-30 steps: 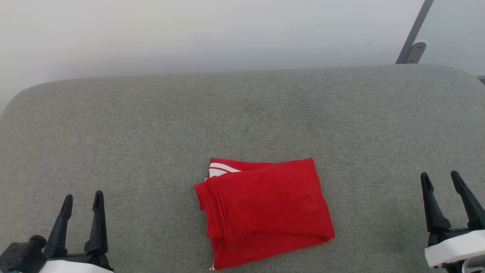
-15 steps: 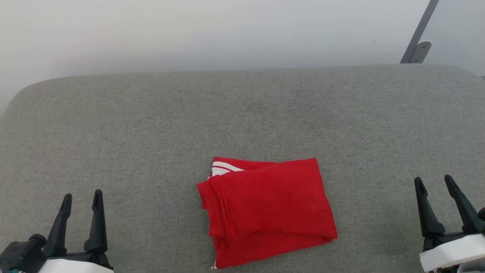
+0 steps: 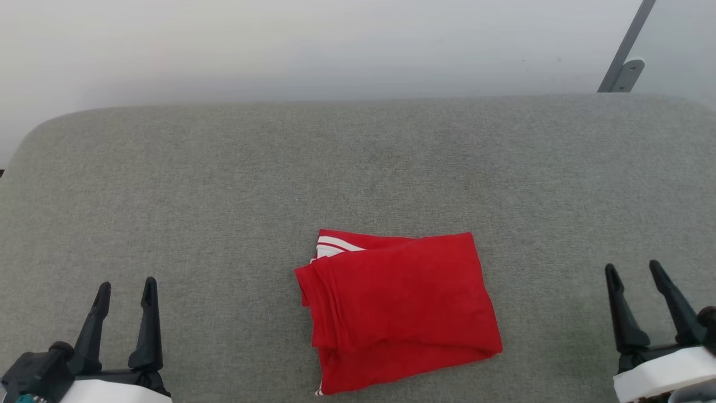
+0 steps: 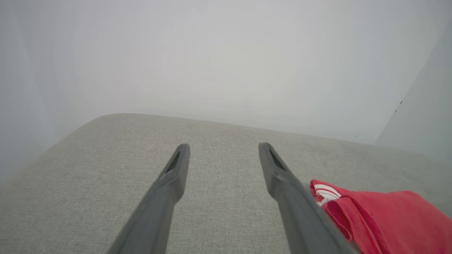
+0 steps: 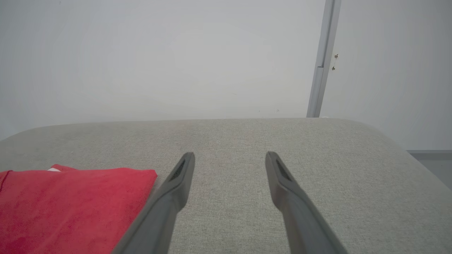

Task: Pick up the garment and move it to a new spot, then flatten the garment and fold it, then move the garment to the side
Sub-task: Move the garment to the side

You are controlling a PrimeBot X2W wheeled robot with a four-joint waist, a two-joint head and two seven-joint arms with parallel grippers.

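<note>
Folded garment (image 3: 398, 310) lies lower centre on grey cushion (image 3: 358, 168).
Lower corners: left gripper (image 3: 127, 284), right gripper (image 3: 632, 267), fingers wide, empty.

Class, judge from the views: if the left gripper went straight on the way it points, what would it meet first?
Probably nothing near: the left gripper points across the grey cushion, with the garment off to its right. Height is unclear.
</note>
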